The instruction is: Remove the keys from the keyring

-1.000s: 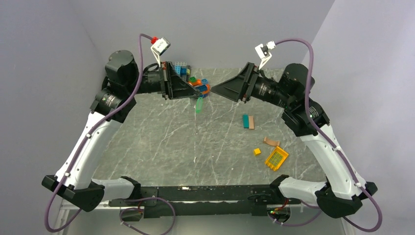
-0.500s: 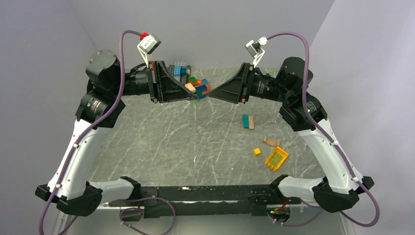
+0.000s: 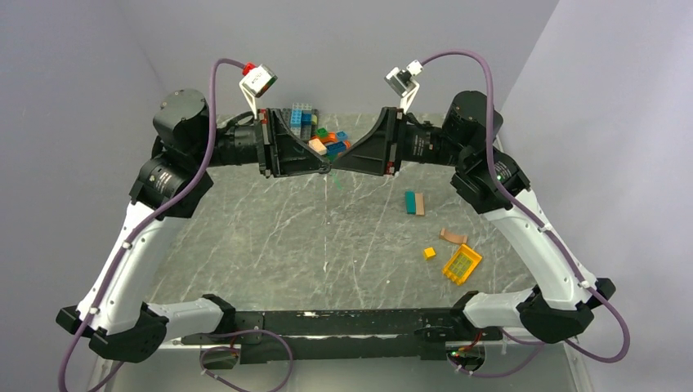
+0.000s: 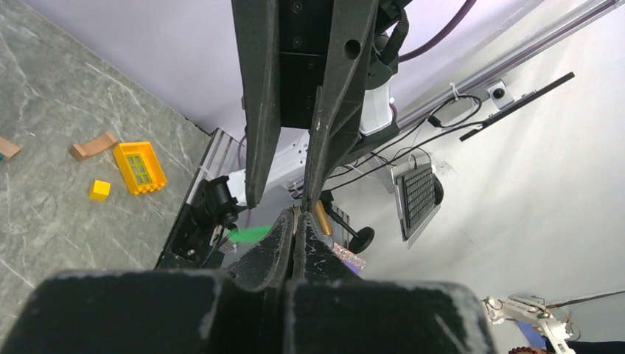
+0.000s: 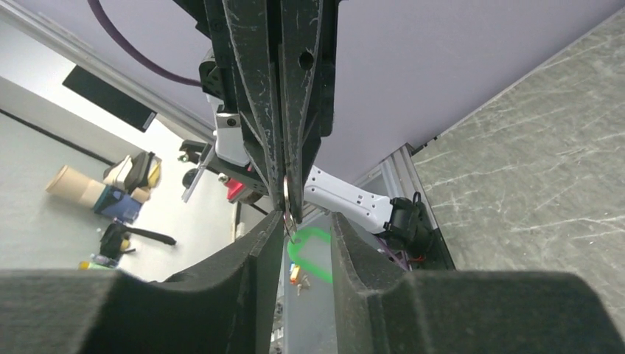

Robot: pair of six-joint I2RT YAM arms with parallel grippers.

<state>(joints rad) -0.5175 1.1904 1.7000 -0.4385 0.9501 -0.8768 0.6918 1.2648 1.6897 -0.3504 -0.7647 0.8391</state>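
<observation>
The left gripper (image 4: 295, 223) pinched the keyring (image 5: 289, 205) tight while the right gripper (image 5: 301, 225) stood spread around it, needing to close squarely on the green key (image 5: 310, 251) before pulling.

No legible text, label, brand name, number or sign in the overhead view or in either wrist view. Possible markings on the room clutter beyond the table edge, seen from the wrists: too small and blurred to read.
</observation>
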